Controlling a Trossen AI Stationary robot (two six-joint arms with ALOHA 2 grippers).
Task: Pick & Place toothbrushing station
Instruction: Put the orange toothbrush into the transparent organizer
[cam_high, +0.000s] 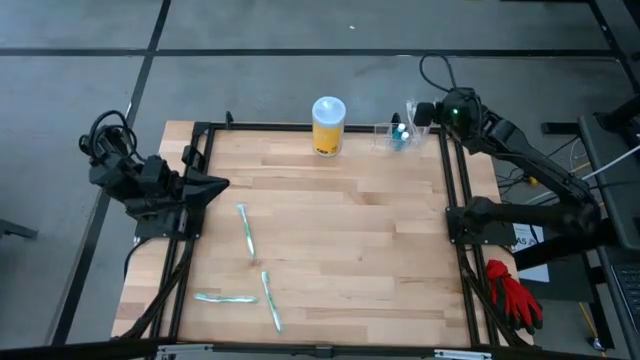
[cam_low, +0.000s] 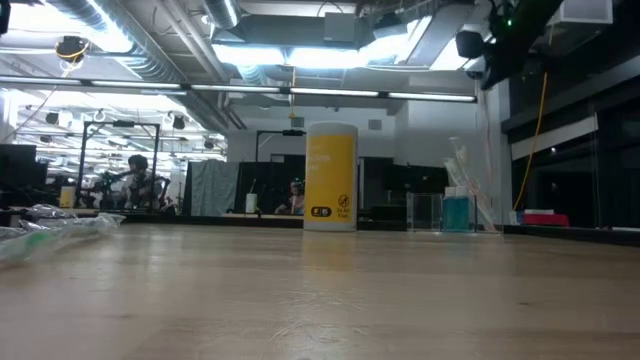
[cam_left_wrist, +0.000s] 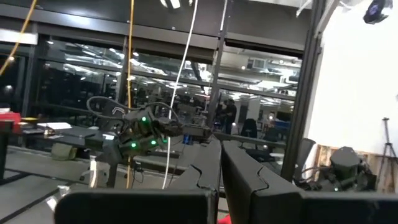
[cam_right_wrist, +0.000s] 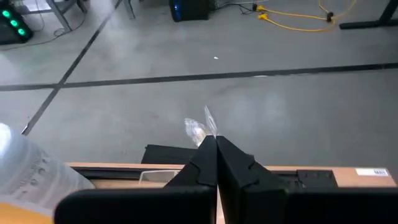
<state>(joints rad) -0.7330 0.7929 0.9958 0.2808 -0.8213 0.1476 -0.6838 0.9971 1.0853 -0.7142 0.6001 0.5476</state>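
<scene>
High view shows my right gripper (cam_high: 412, 112) raised at the table's (cam_high: 330, 240) far right corner, fingers pressed together, above the toothbrushing station (cam_high: 398, 136) beside the yellow canister (cam_high: 328, 125). My left gripper (cam_high: 222, 183), closed, waits at the left edge.

On the table (cam_high: 400, 250), the canister (cam_high: 328, 125) stands at the far edge near the middle. The toothbrushing station (cam_high: 392, 136) sits just to its right, near the far right corner. Three wrapped toothbrushes (cam_high: 246, 232) lie toward my left, near side. My right gripper (cam_high: 412, 112) hangs over the station; my left gripper (cam_high: 215, 185) waits at the left edge.
</scene>
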